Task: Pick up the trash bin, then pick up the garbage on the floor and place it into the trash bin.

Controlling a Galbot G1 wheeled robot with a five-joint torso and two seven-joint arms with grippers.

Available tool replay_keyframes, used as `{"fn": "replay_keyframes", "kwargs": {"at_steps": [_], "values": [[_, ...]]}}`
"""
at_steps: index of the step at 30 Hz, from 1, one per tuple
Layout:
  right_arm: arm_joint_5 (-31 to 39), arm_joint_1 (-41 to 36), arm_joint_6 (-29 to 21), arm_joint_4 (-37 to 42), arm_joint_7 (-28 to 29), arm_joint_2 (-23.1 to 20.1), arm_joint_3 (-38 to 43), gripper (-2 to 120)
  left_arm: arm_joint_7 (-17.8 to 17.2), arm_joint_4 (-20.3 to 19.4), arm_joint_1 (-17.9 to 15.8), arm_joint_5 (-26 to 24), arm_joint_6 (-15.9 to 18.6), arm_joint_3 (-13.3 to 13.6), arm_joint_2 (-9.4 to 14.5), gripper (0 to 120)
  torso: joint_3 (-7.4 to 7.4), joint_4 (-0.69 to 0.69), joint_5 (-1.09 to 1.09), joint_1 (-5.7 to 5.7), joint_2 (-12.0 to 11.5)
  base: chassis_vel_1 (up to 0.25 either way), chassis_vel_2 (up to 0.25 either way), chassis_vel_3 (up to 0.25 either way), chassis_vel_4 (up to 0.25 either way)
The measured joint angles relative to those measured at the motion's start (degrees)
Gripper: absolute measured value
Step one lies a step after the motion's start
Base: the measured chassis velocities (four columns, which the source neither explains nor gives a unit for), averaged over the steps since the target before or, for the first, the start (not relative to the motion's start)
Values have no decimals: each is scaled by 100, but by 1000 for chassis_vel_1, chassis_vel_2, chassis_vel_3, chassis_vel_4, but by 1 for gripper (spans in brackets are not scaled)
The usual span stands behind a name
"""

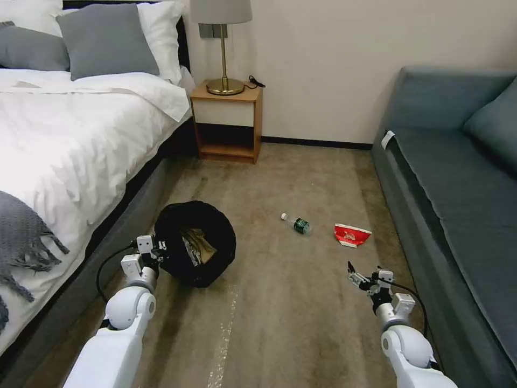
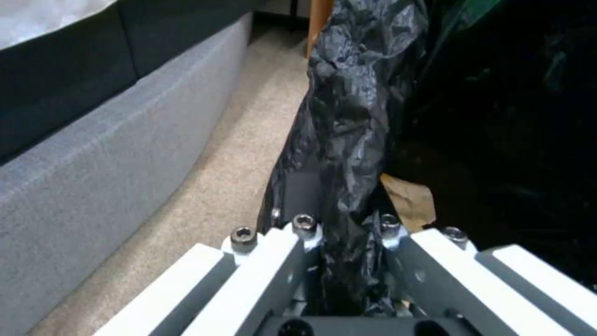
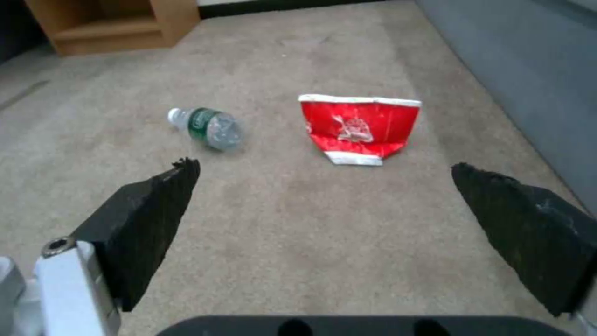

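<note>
Left gripper (image 2: 339,261) is clamping the trash bin (image 1: 196,242) rim beside the bed (image 1: 64,140) (paper already inside), right gripper (image 3: 323,205) is hovering spread wide near the red carton (image 3: 357,128) and bottle (image 3: 208,128); I'd be centring on the carton before descending.

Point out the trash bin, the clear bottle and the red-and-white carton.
trash bin (image 1: 218,237): head view, on its black bag rim.
clear bottle (image 3: 208,127): right wrist view, on its green label.
red-and-white carton (image 3: 357,126): right wrist view, on its red face.
</note>
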Motion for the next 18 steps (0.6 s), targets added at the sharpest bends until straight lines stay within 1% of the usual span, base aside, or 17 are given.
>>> {"fn": "replay_keyframes", "kwargs": {"at_steps": [18], "values": [[135,-112,87,-109,-96,-16,188,100,7,46,-35,-2,-15,70,-58,1,0,0,0,0,0,0,0,0,0]]}}
